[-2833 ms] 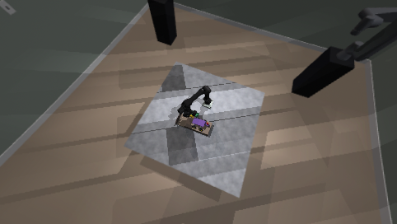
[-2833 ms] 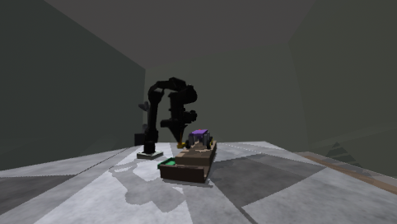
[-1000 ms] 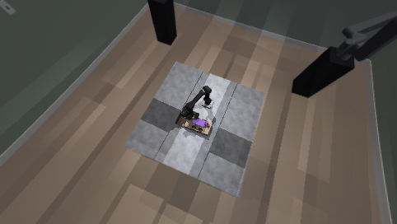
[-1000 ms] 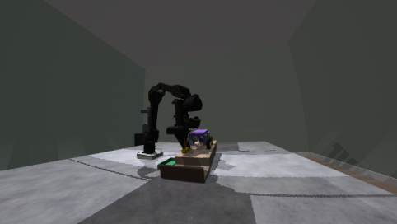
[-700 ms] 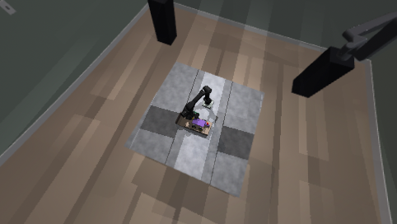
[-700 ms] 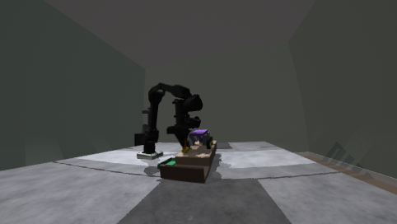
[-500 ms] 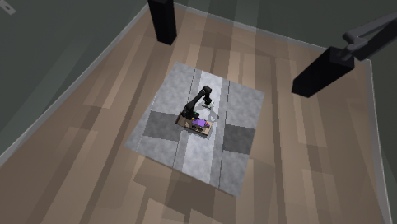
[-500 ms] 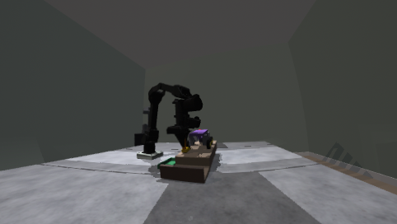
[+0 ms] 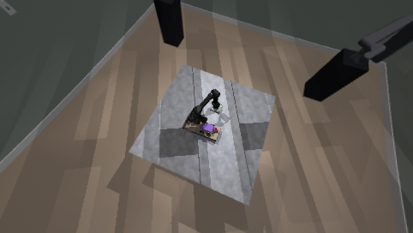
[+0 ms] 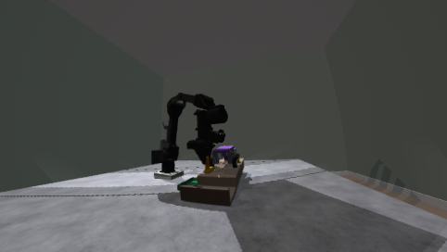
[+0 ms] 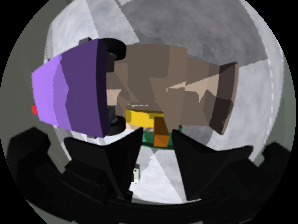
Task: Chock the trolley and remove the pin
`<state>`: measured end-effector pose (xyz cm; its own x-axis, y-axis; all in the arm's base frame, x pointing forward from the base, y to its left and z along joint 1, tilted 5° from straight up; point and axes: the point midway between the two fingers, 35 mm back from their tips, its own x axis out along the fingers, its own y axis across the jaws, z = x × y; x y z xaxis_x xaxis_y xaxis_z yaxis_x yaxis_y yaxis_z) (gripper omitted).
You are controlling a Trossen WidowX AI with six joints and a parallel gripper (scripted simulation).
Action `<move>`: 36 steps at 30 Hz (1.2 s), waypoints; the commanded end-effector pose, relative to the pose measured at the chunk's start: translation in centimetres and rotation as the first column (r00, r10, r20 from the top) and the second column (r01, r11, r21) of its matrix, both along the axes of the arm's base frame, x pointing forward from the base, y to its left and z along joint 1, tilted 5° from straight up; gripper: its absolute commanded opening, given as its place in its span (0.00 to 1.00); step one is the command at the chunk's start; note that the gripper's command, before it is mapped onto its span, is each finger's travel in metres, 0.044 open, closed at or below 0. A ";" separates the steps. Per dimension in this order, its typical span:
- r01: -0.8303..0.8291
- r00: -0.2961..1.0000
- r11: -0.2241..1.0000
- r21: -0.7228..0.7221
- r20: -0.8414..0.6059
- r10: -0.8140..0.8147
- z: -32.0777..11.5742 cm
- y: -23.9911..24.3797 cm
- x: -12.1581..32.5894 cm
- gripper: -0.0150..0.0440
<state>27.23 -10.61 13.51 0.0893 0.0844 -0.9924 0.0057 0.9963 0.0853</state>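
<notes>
The purple trolley (image 9: 208, 128) (image 10: 224, 150) (image 11: 75, 87) stands on the brown ramp (image 10: 222, 172) (image 11: 150, 65). The red pin head (image 9: 216, 128) (image 11: 34, 109) shows at the trolley's far end; its shaft is hidden. The yellow chock (image 10: 208, 168) (image 11: 141, 118) sits at the ramp's near side in the wrist view, its end at or very near the downhill side of a wheel (image 11: 118, 126); contact cannot be told. Its orange handle (image 11: 161, 132) stands up between the fingers. My gripper (image 11: 157, 131) is part open around the handle, not gripping it. The green tray (image 10: 189, 183) (image 11: 149, 140) is partly hidden.
A raised brown end wall (image 10: 205, 195) (image 11: 224, 97) stands at the ramp's low end. The arm's pale base plate (image 10: 168, 174) is beside the ramp. The trolley's other downhill wheel (image 11: 115, 48) is across the ramp from the chock.
</notes>
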 end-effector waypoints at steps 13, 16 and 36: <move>-0.002 1.000 1.000 -0.001 0.014 0.002 4.6 -0.5 -0.3 0.58; -0.002 1.000 1.000 -0.001 0.014 0.002 5.3 -0.5 -0.3 0.58; 0.424 0.904 0.903 0.071 0.031 -0.427 6.9 4.5 2.3 0.58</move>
<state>29.05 -7.67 19.73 0.1580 0.0702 -0.9849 0.3158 0.9415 0.1177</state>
